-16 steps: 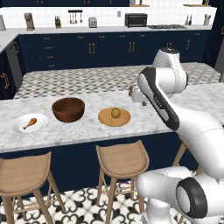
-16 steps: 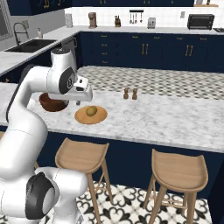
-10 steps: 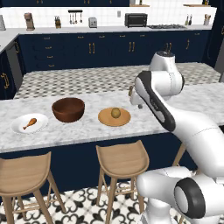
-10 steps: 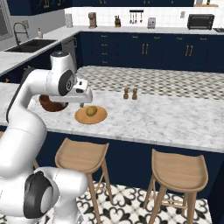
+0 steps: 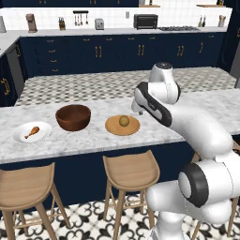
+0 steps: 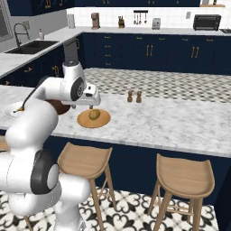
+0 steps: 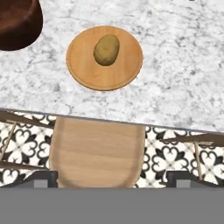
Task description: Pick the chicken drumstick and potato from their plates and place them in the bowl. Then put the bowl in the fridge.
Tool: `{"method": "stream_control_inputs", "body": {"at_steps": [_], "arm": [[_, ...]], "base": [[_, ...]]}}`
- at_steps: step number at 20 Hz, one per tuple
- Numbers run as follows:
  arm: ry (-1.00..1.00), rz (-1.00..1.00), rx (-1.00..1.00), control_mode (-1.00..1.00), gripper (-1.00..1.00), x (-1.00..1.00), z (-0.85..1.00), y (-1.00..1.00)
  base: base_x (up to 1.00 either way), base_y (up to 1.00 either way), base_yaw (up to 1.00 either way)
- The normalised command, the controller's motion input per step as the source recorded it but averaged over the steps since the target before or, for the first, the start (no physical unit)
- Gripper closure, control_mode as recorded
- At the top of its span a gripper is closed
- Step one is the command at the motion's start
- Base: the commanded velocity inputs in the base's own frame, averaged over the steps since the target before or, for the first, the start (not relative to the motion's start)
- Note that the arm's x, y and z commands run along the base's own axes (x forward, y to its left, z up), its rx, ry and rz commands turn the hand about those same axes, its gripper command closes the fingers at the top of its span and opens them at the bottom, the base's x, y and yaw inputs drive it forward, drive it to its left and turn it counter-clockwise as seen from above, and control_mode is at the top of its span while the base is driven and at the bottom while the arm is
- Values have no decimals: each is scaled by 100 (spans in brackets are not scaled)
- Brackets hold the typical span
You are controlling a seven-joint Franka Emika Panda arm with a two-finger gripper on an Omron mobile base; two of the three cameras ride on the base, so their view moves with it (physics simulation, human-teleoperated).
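In the left base view, a marble surface [image 5: 89,136] carried three things in a row: a white plate [image 5: 21,136] with the chicken drumstick [image 5: 32,131] at the left, the dark brown bowl [image 5: 73,117] in the middle, and a light wooden plate [image 5: 115,126] with the potato [image 5: 123,121] on it at the right. The white arm bent over the surface just right of the wooden plate.

In the right base view, the potato [image 6: 94,114] lay on the wooden plate [image 6: 85,121] near the surface's front edge, with the arm's hand above it; the bowl [image 6: 58,107] was mostly hidden behind the arm. Two small shakers [image 6: 134,96] stood farther back.

In the hand view, the claw [image 7: 112,178] had its tips spread wide and held nothing. The potato [image 7: 106,50] sat a little above the middle of its plate [image 7: 83,70], the bowl [image 7: 17,22] at the upper left, and a wooden stool [image 7: 97,151] below the surface's edge
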Motion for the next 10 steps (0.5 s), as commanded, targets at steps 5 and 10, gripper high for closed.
{"method": "stream_control_inputs", "body": {"at_steps": [5, 10], "arm": [[-4, -3, 0, -100, -100, 55, -58, 38], [10, -12, 0, -100, -100, 63, -66, 23]], "base": [[0, 0, 0], [0, 0, 0]]}}
